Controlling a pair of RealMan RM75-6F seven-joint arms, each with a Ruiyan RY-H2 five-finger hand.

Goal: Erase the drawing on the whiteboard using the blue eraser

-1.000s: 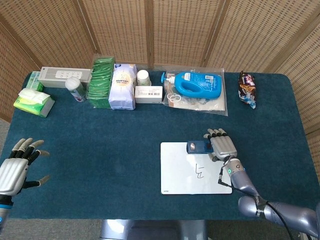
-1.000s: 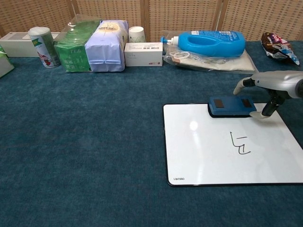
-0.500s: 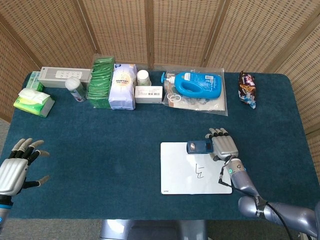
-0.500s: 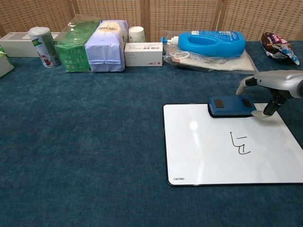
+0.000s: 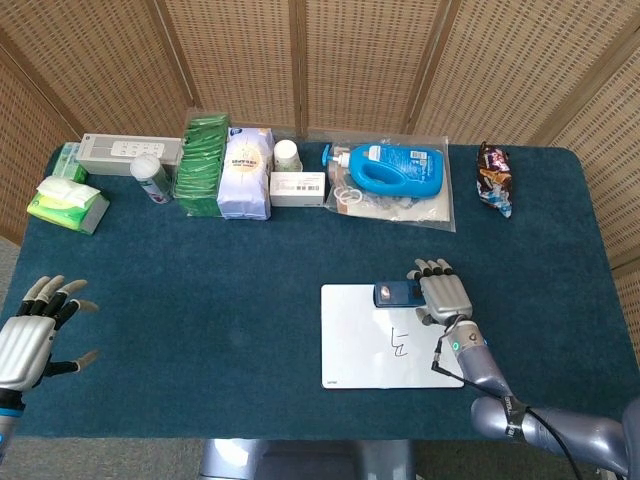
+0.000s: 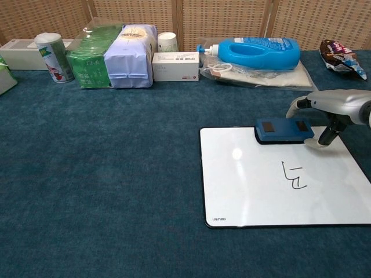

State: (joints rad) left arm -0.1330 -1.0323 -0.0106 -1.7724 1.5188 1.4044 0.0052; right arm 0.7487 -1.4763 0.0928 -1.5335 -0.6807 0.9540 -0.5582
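The whiteboard (image 5: 360,345) (image 6: 255,191) lies on the blue cloth with a small black drawing (image 5: 400,343) (image 6: 294,175) right of its middle. The blue eraser (image 5: 396,293) (image 6: 282,131) sits flat on the board's far edge. My right hand (image 5: 444,296) (image 6: 333,110) hovers at the eraser's right end, fingers spread; its thumb reaches down to the board beside the eraser, not gripping it. My left hand (image 5: 28,335) is open at the table's near left corner, holding nothing.
Along the far edge stand a tissue pack (image 5: 68,203), a white box (image 5: 130,152), a can (image 5: 150,178), green and white bags (image 5: 225,170), a cup (image 5: 287,155), a blue detergent bottle (image 5: 398,170) and a snack packet (image 5: 494,177).
The right hand drifted slightly right, then came back left toward the eraser's end. The eraser, board and left hand have not moved.
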